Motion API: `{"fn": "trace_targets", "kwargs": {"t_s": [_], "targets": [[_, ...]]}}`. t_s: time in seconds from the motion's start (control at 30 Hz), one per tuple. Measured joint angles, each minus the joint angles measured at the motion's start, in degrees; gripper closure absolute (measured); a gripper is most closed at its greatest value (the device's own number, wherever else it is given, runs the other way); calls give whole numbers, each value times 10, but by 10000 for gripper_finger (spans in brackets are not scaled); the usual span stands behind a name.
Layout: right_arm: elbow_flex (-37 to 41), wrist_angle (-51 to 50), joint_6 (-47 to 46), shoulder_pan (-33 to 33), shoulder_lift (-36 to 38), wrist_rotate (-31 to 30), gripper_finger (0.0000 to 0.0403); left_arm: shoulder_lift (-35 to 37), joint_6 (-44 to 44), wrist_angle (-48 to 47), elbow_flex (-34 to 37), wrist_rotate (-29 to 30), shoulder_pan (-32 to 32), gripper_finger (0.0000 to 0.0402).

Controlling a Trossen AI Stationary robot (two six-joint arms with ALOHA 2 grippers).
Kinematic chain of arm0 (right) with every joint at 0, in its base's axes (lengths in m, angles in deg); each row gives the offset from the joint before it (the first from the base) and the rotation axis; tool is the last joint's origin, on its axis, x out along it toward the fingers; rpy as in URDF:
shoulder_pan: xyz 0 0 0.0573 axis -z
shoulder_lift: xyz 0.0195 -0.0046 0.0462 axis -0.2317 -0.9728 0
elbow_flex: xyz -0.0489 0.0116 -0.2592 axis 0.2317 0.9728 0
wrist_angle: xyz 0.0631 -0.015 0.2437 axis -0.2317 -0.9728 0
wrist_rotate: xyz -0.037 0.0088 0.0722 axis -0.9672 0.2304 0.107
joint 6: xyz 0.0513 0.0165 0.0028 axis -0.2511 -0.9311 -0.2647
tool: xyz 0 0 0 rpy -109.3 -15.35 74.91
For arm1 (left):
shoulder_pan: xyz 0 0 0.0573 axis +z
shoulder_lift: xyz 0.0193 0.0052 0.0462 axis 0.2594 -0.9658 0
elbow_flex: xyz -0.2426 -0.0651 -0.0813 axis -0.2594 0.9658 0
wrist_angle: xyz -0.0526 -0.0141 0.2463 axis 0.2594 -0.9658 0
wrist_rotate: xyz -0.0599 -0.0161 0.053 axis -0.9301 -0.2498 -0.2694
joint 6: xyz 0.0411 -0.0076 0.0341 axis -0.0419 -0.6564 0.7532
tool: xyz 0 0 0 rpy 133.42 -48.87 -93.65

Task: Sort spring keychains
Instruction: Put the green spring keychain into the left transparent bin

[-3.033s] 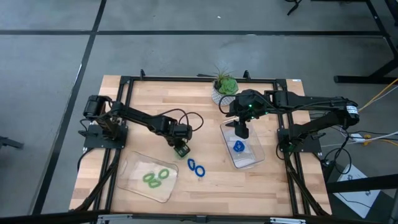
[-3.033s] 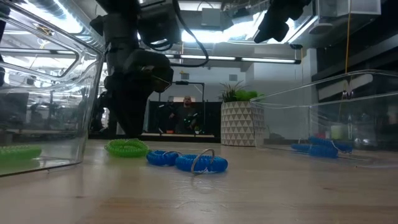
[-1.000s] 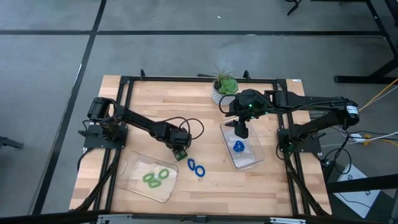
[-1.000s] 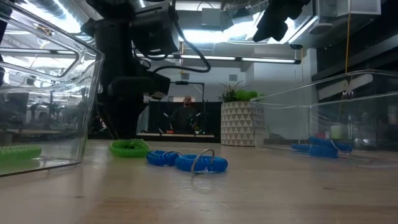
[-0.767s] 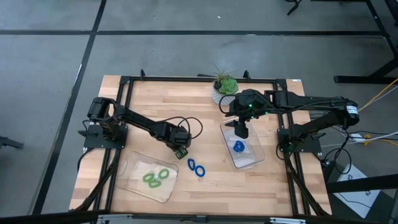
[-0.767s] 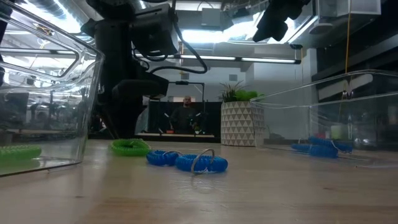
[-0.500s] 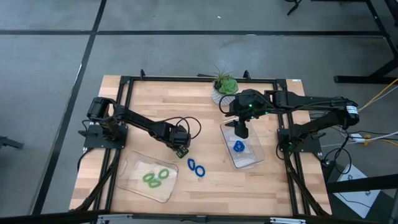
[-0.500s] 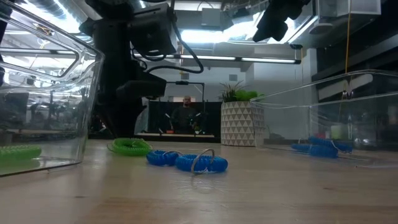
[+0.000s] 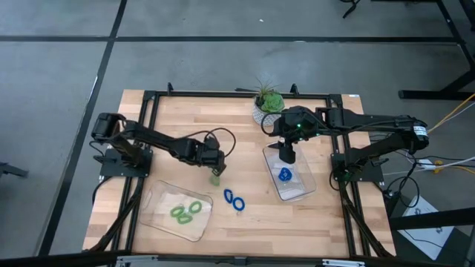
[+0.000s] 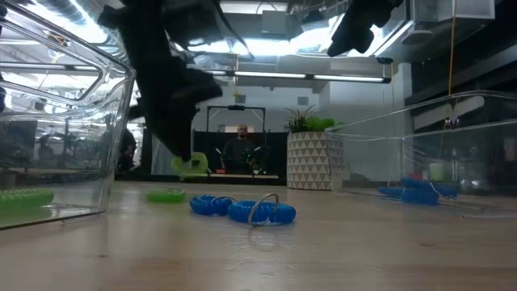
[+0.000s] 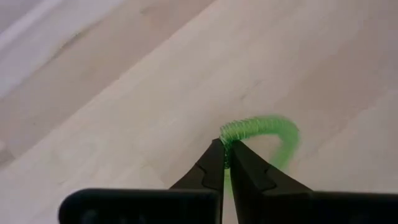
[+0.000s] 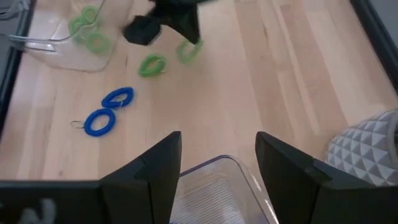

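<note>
My left gripper (image 9: 216, 171) is shut on a light green spring keychain (image 11: 264, 132), which hangs above the table's middle (image 10: 191, 166). A second green keychain (image 10: 166, 195) lies flat on the wood just below it (image 12: 152, 65). Two blue keychains (image 9: 234, 199) lie side by side to the right of it. The left clear tray (image 9: 159, 215) holds three green keychains (image 9: 187, 211). The right clear tray (image 9: 297, 191) holds a blue one (image 9: 285, 175). My right gripper (image 9: 286, 156) hangs open over that tray's far end. My left gripper pinches one side of the green ring's coil (image 11: 227, 133) between its two fingertips (image 11: 214, 157). The fingers slant down from above. The ring is lifted clear of the table and sticks out beyond the fingertips.
A potted plant in a white patterned pot (image 9: 268, 106) stands at the far edge, just behind the right tray. Bare wood lies along the near edge between the trays. A person shows far off in the room (image 10: 242, 145).
My left gripper has shut on a green keychain, risen and rolled its wrist, drawing a little toward the far edge. The keychain has come clear of the table. The other green keychain has stayed on the wood.
</note>
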Motion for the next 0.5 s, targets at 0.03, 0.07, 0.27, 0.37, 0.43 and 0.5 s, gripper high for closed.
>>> {"fn": "trace_targets", "kwargs": {"t_s": [0.03, 0.07, 0.27, 0.37, 0.43, 0.5], "targets": [[0, 0, 0, 0, 0, -3, 198, 8, 0, 0, 0, 4, 1, 395], [0, 0, 0, 0, 0, -3, 198, 15, 0, 1, 0, 8, 2, 395], [0, 0, -1, 0, 0, -3, 198, 70, 0, 4, -1, 59, 19, 395], [0, 0, 0, 0, 0, -3, 198, 100, 0, 10, -1, 80, 28, 395], [0, 0, -1, 0, 0, -3, 198, 120, 10, 24, -2, 98, 34, 395], [0, 0, 0, 0, 0, -3, 198, 139, 26, 44, -2, 104, 39, 395]]}}
